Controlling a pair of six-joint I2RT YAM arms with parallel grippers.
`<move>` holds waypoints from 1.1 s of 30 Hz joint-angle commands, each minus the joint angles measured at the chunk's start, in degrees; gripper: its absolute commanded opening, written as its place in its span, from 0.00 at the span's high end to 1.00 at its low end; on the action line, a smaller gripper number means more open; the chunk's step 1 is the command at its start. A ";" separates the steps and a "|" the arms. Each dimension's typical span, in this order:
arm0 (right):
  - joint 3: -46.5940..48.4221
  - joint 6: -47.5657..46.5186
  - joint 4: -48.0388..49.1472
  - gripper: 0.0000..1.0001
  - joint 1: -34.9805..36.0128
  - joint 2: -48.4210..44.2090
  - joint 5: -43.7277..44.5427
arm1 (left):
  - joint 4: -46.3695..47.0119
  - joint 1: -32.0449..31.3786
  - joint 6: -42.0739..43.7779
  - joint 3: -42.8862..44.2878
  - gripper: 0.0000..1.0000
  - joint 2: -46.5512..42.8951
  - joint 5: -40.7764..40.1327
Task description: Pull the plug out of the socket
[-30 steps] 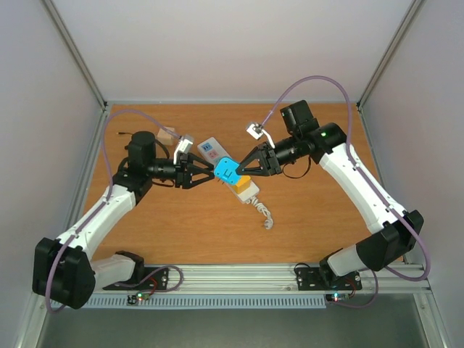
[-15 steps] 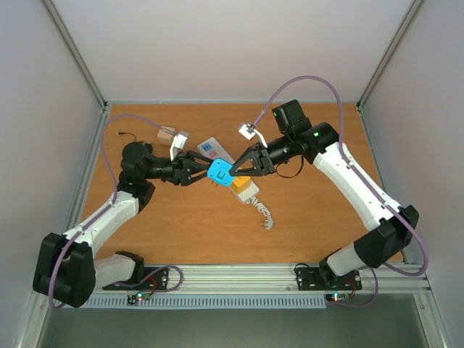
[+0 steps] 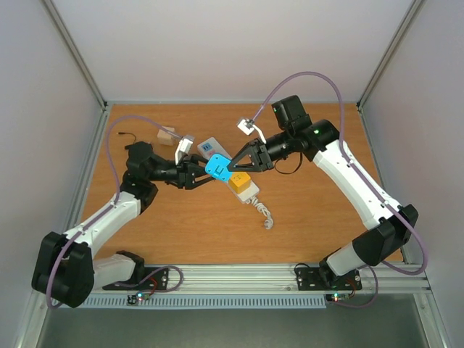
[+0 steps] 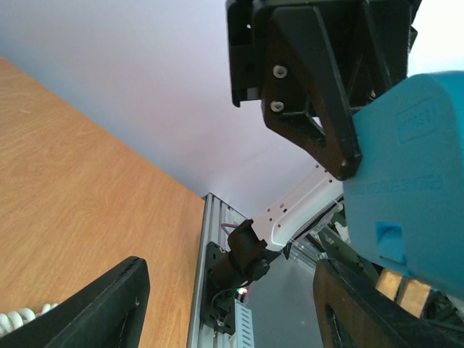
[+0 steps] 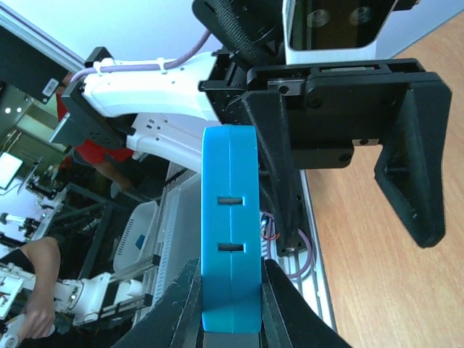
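The white power strip (image 3: 217, 154) lies slanted at the table's middle, with an orange plug (image 3: 241, 181) in it and its short coiled cord (image 3: 263, 213) trailing toward me. My right gripper (image 3: 229, 166) is shut on a blue plug (image 3: 217, 169) and holds it above the strip, prongs free. In the right wrist view the blue plug (image 5: 230, 239) is clamped between both fingers (image 5: 181, 304). My left gripper (image 3: 205, 176) is open and empty just left of the plug. In the left wrist view the plug (image 4: 413, 196) hangs at the right, above the right finger (image 4: 362, 312).
A small tan and white object (image 3: 168, 135) lies at the back left of the wooden table (image 3: 181, 225). Grey walls close off the left, back and right. The aluminium rail (image 3: 239, 275) with both arm bases runs along the near edge.
My right gripper has barely moved and still holds the blue plug above the strip. My left arm has barely moved, its gripper staying open beside the plug.
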 commanded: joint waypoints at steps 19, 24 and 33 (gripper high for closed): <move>-1.57 1.53 3.00 0.99 2.07 0.07 3.52 | 21.69 -0.23 -14.27 -3.95 0.38 -1.22 2.27; -1.96 -0.18 2.00 0.99 4.42 -0.04 5.25 | 14.04 0.26 -8.97 -2.73 0.41 -1.10 -0.07; -1.83 0.45 2.66 0.99 5.12 -0.40 6.06 | -22.86 1.27 15.21 5.65 0.53 -1.10 -10.31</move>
